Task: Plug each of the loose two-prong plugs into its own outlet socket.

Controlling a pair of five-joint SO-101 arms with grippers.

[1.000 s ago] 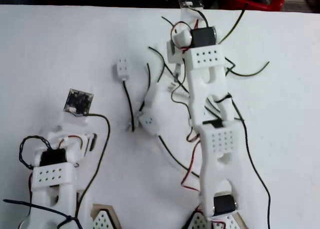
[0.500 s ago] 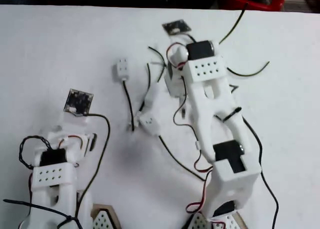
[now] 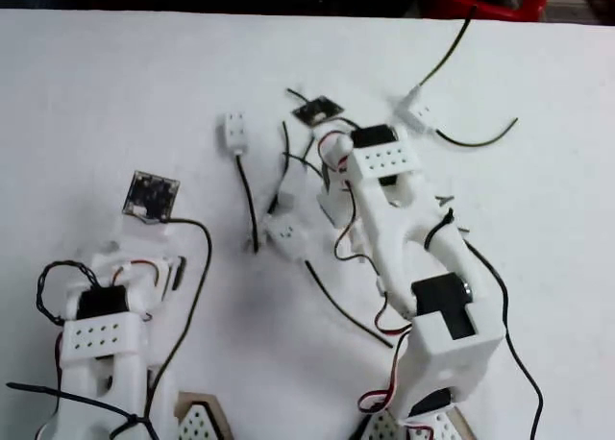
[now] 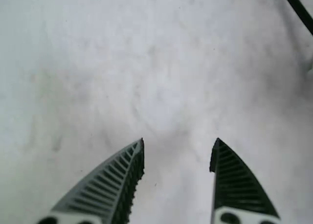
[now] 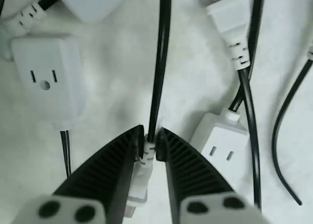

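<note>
1. At the left side of the worktop (image 3: 115,85), the left gripper (image 4: 179,142) is hanging over bare surface. Its jaws are standing wide with nothing between them, and open room is lying all round, save a black lead (image 4: 297,9) crossing one corner of its view.
2. Left of centre, a white outlet socket (image 3: 233,130) is lying well apart from both arms. Its long axis is running away from them, and its cord (image 3: 247,195) is trailing back toward them.
3. At centre, the right gripper (image 5: 150,131) is pinching a white plug (image 5: 141,180), jaws narrow on its ribbed neck. The plug's long axis is running along the jaws, and its black cable (image 5: 159,62) is leading straight out past the tips. A prong is showing.
4. Flanking that cable, a three-hole socket (image 5: 46,79) and a two-slot socket (image 5: 220,148) are facing up near the jaws, crowding the room there.
5. Toward the right, a plug joined to a socket is lying near the worktop's far edge.
</note>
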